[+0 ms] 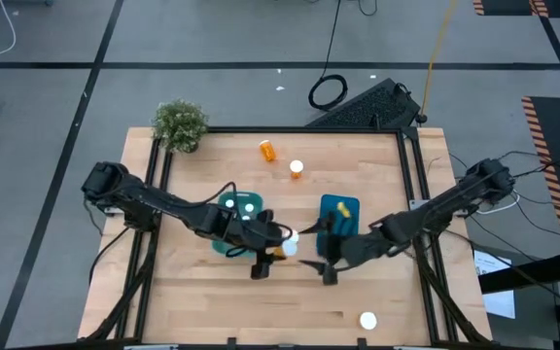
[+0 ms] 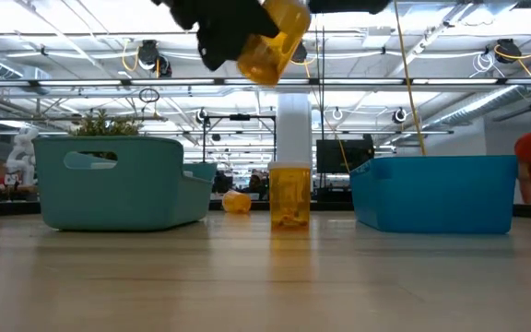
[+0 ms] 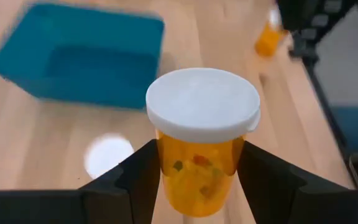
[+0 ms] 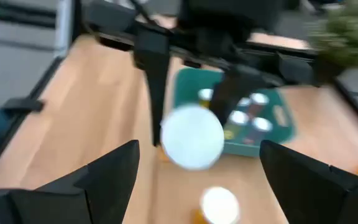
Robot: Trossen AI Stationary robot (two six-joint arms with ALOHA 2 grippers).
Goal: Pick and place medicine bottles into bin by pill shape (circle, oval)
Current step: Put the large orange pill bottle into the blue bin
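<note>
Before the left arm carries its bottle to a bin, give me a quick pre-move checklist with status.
1. Grasp: left gripper is shut on the held bottle, fingers on both sides of the orange body. Ok.
2. Cap: white, seated on the held bottle. Ok.
3. Lift: held bottle hangs well above the table. Ok.
4. Below it: standing bottle is upright between the teal bin and the blue bin; clearance as the arm moves off: cannot tell.
5. Right gripper is open and close, facing the held bottle. Not ok for a free swing.
6. Pill shape: cannot tell.
</note>
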